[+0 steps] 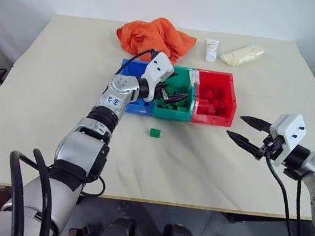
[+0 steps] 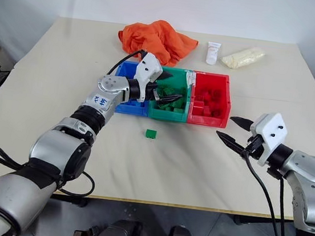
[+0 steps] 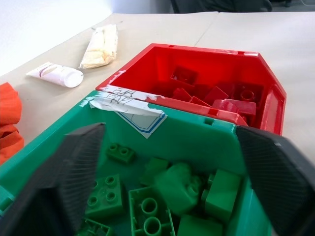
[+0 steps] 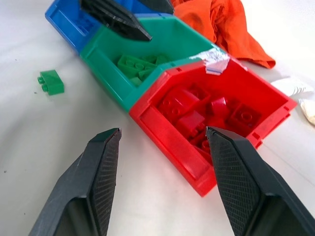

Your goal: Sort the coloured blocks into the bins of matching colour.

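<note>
Fingers of left gripper (image 1: 173,95) stood spread and empty over green bin (image 1: 172,112) holding green blocks (image 3: 147,201); right gripper (image 1: 249,133) parted, empty; lone green block (image 1: 154,132) remained on tabletop (image 1: 64,83), best approached squarely from above.

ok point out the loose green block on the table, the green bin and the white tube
loose green block (image 1: 154,132): left eye view, on its top face
green bin (image 1: 171,114): left eye view, on its front wall
white tube (image 1: 211,50): left eye view, mid-body
</note>
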Controlling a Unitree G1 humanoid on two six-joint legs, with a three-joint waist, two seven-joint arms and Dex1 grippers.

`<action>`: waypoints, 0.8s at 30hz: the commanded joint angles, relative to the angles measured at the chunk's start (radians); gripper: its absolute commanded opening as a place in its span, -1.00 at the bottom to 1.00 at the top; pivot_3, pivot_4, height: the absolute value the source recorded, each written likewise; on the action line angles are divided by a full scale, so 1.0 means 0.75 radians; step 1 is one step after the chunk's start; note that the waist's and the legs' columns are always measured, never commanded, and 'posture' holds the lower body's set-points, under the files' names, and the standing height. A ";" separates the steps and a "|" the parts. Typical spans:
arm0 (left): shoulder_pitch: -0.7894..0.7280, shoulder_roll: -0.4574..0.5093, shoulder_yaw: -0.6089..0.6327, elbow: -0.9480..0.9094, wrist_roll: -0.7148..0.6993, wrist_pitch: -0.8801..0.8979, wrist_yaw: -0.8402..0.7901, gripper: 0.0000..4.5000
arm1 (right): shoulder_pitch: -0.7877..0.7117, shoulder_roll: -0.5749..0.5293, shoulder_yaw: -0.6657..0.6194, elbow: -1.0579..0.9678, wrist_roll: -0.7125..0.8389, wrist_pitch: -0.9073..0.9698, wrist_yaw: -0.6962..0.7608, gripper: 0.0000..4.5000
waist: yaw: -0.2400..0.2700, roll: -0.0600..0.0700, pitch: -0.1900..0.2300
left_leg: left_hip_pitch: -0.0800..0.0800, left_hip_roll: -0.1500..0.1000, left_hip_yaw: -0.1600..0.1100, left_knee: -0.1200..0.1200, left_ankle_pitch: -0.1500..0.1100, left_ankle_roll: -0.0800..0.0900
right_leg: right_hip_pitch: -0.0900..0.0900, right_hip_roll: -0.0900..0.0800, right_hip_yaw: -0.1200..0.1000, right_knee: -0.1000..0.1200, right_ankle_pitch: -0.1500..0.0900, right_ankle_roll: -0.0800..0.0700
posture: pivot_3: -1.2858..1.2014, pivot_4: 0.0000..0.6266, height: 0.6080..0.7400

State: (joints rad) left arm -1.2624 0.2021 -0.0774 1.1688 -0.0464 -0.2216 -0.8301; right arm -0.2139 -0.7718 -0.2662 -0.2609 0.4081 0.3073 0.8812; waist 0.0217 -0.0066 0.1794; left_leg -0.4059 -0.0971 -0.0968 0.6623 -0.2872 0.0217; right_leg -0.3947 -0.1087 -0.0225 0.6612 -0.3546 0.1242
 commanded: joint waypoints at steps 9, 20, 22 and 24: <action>0.433 0.426 0.102 -0.772 -0.160 0.245 -0.435 1.00 | -0.133 -0.156 0.095 0.183 0.005 -0.022 0.276 0.35 | -0.038 0.001 -0.001 | 0.001 0.002 0.000 -0.001 0.000 0.000 | -0.001 0.000 0.005 0.000 0.000 0.000 | 0.03 -0.52 1.00; 1.419 0.821 0.531 -1.688 -0.476 0.590 -0.490 1.00 | -0.426 -0.221 0.270 0.542 -0.059 -0.195 0.634 0.99 | -0.039 0.002 -0.001 | 0.001 0.003 -0.004 -0.003 -0.002 -0.001 | -0.001 -0.001 0.016 -0.004 0.000 -0.001 | 0.03 -0.52 1.00; 1.581 0.845 0.601 -1.761 -0.511 0.606 -0.506 1.00 | -0.468 -0.206 0.290 0.592 -0.076 -0.232 0.658 0.99 | -0.031 0.002 -0.001 | 0.002 0.004 -0.003 -0.003 -0.002 -0.001 | 0.000 -0.002 0.017 -0.006 0.000 -0.001 | 0.03 -0.52 1.00; 1.733 0.860 0.667 -1.808 -0.526 0.611 -0.522 1.00 | -0.503 -0.177 0.297 0.624 -0.062 -0.245 0.678 0.99 | -0.025 0.003 -0.001 | 0.002 0.004 -0.004 -0.002 -0.002 -0.001 | 0.001 -0.001 0.017 -0.010 -0.001 -0.001 | 0.03 -0.52 1.00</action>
State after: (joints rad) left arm 0.0154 0.8297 0.3646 -0.1354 -0.4090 0.2351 -1.2102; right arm -0.5737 -0.9079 -0.0328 0.2019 0.3529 0.1467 1.3716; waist 0.0027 -0.0046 0.1788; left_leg -0.4042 -0.0945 -0.1002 0.6605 -0.2890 0.0211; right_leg -0.3938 -0.1101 -0.0099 0.6537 -0.3551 0.1230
